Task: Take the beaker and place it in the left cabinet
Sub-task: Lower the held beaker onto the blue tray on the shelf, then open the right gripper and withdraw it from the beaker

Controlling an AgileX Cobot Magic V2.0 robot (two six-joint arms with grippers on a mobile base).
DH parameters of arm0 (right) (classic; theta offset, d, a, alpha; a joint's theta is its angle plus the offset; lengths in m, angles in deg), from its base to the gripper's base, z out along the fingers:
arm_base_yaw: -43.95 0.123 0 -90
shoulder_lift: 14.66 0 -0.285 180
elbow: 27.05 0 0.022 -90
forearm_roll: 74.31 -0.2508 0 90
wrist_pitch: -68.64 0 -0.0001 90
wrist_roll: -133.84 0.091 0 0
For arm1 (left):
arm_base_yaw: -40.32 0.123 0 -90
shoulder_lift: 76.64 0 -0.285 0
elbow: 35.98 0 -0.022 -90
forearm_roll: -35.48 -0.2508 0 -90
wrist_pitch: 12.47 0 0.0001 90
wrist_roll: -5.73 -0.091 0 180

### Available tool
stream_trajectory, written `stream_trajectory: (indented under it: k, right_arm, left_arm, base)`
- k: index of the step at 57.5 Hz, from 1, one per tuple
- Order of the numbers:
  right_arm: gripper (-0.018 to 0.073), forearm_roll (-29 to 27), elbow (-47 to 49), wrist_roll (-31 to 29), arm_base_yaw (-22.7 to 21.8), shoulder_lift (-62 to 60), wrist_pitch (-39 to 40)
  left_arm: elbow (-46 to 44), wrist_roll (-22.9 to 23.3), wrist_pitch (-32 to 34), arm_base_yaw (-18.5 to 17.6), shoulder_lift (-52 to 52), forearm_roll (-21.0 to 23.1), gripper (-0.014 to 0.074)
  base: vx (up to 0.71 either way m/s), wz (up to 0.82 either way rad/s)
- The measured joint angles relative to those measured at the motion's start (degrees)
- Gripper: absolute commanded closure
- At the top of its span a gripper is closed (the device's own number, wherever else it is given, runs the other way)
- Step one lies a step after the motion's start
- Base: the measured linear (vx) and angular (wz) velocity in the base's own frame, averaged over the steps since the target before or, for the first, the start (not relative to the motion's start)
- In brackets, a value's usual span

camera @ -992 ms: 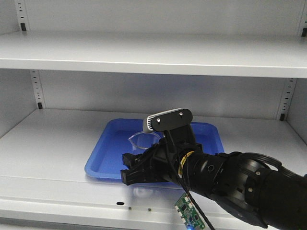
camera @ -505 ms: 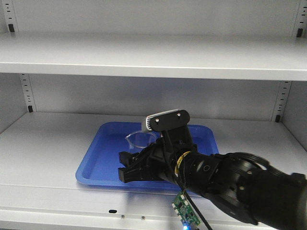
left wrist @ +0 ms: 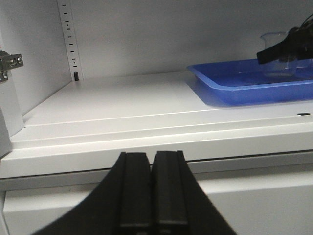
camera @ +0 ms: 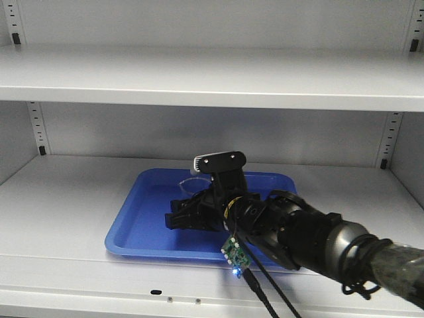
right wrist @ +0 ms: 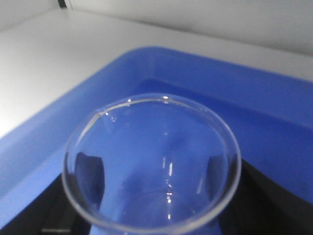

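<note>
The beaker [right wrist: 151, 164] is being clasped by the right gripper [camera: 177, 220] inside the blue tray [camera: 132, 233] on the left cabinet [camera: 66, 199]; the left gripper [left wrist: 152, 196] is being pressed shut, empty, well short of the tray.

The front camera stands outside the cabinet [camera: 212, 73], squarely facing its back wall from middle range, slightly above the worktop [camera: 66, 199]. The left wrist camera sits low off the worktop's front edge near the left corner, looking past the left claw [left wrist: 151, 157] toward the blue tray [left wrist: 234, 88]. The right wrist camera peers down, very close, into the beaker [right wrist: 151, 161] over that tray.
</note>
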Motion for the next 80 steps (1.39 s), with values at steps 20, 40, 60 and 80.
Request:
stream_trajectory:
  k: [20, 40, 60, 80]
  right_arm:
    - [0.0314, 0.0, 0.7, 0.0, 0.0, 1.7, -1.1]
    - [-0.0171, 0.0, 0.7, 0.0, 0.0, 1.7, -1.5]
    - [-0.0132, -0.1, 0.6, 0.0, 0.0, -2.5, -2.3]
    - [-0.0093, -0.2, -3.9, 0.0, 0.0, -8.6, -2.4]
  left_arm:
    - [0.0, 0.0, 0.0, 0.0, 0.0, 0.0, 0.0595]
    - [0.0, 0.0, 0.0, 0.0, 0.0, 0.0, 0.0595]
    - [0.0, 0.0, 0.0, 0.0, 0.0, 0.0, 0.0595]
    - [0.0, 0.0, 0.0, 0.0, 0.0, 0.0, 0.0595]
  base:
    - [0.0, 0.0]
    - [0.0, 0.0]
    - [0.0, 0.0]
    - [0.0, 0.0]
